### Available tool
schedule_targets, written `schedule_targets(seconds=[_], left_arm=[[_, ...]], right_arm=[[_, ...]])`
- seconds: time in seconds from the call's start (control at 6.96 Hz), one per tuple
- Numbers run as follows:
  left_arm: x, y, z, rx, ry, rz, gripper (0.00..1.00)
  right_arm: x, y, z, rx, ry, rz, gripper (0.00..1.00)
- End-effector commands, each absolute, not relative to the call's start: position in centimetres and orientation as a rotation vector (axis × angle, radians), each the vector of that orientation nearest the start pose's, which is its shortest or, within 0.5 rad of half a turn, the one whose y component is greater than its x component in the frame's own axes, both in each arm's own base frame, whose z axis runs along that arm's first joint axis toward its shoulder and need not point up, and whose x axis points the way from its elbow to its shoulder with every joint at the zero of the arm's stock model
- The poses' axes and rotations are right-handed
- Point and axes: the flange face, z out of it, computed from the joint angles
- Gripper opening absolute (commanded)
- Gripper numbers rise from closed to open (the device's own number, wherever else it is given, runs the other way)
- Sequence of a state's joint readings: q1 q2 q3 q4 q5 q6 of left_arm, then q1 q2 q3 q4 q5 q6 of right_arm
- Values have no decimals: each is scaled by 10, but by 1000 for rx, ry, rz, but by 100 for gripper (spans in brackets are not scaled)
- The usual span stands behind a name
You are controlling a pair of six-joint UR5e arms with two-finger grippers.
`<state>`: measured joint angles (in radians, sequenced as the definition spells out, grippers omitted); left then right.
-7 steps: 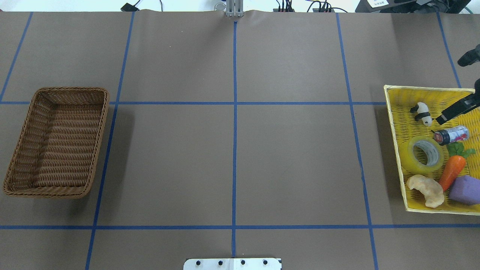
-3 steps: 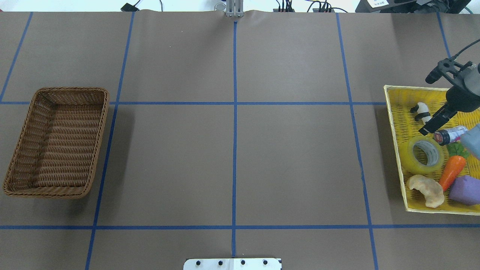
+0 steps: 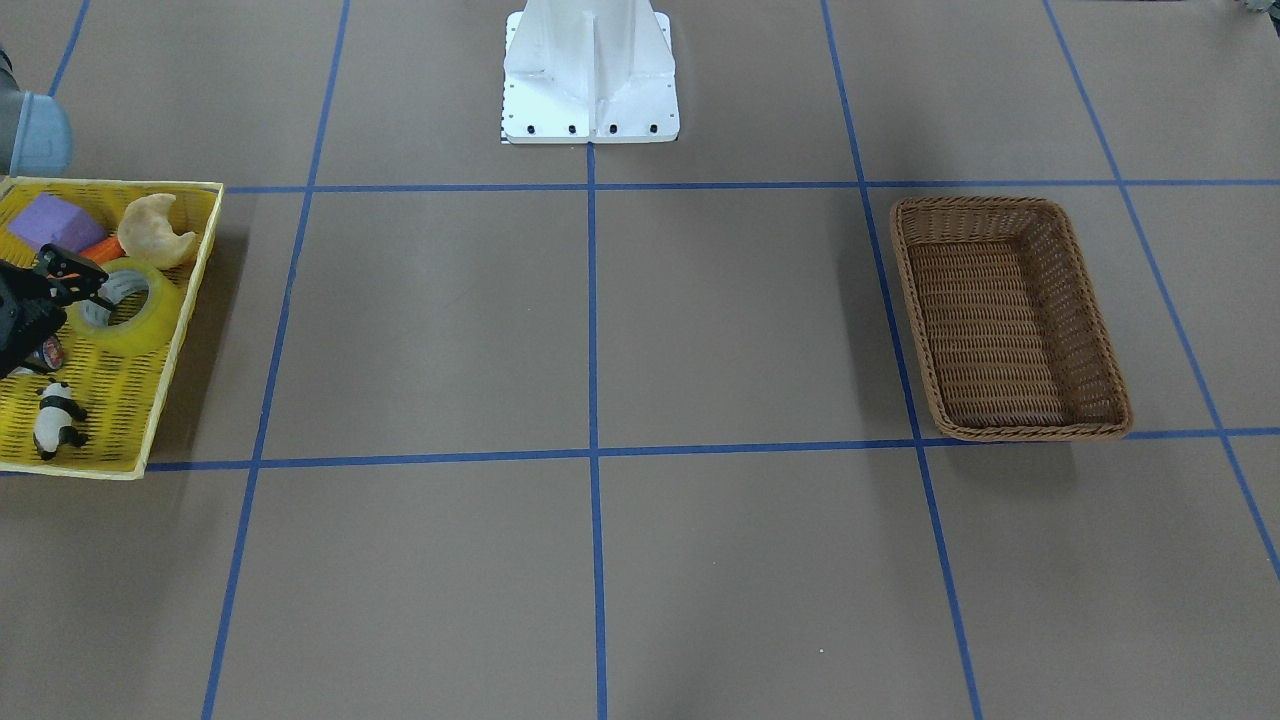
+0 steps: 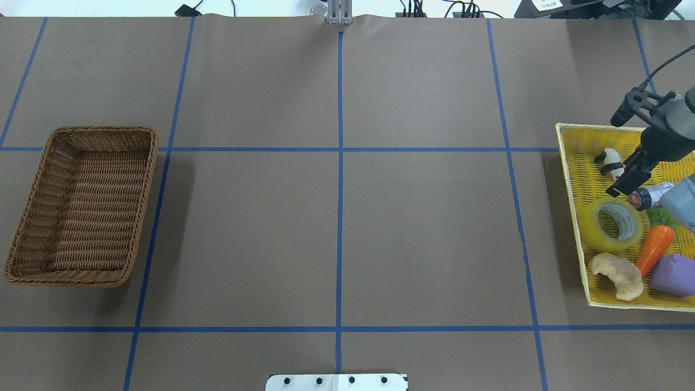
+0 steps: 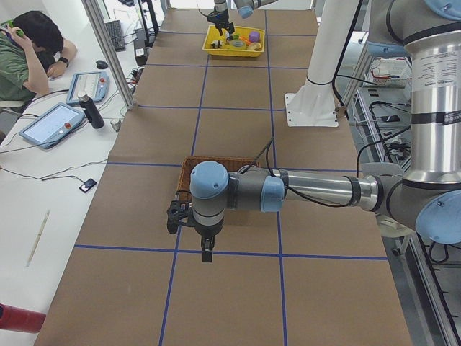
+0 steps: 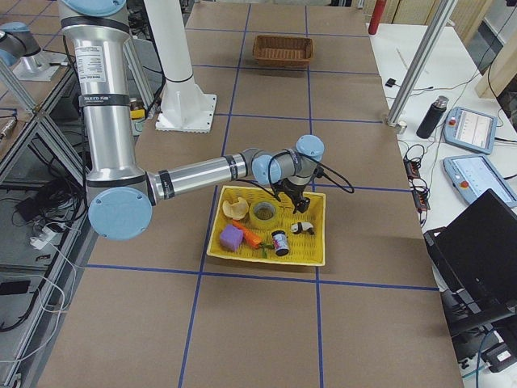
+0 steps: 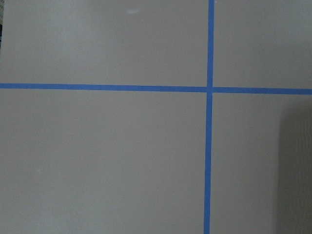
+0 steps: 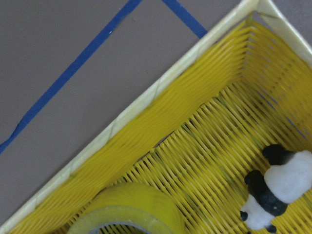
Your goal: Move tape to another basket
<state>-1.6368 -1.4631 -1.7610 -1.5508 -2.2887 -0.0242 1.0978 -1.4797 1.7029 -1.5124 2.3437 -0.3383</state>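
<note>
Tape [image 4: 612, 224] lies flat in the yellow tray [image 4: 581, 152], beside the carrot [image 4: 654, 247]. The right gripper [image 4: 619, 187] hangs at its edge; its fingers are spread. The basket [image 4: 87, 201] stands well apart, the left gripper [image 5: 207, 254] near it; spread or pressed together, I cannot tell.

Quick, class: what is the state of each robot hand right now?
Left hand: holding nothing, but open or closed cannot be told; it shows only in the side camera.
Right hand: looks open, holding nothing, close to the tape.
</note>
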Motion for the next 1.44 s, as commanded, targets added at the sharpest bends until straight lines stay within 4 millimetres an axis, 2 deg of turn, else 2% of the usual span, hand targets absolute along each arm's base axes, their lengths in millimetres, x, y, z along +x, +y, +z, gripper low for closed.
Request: schedule_targets(seconds=[0.0, 0.29, 0.72, 1.29], left_arm=[[-97, -444, 621, 75, 716, -64, 98], [-97, -445, 620, 78, 716, -63, 98], [-97, -445, 620, 78, 716, -61, 98], [-97, -445, 622, 74, 715, -65, 98]], right_arm=[[-192, -511, 554, 235, -807, -964, 99], [-194, -513, 562, 246, -804, -997, 99], [-217, -508, 583, 238, -817, -1031, 99], [-216, -500, 579, 244, -857, -1041, 99]])
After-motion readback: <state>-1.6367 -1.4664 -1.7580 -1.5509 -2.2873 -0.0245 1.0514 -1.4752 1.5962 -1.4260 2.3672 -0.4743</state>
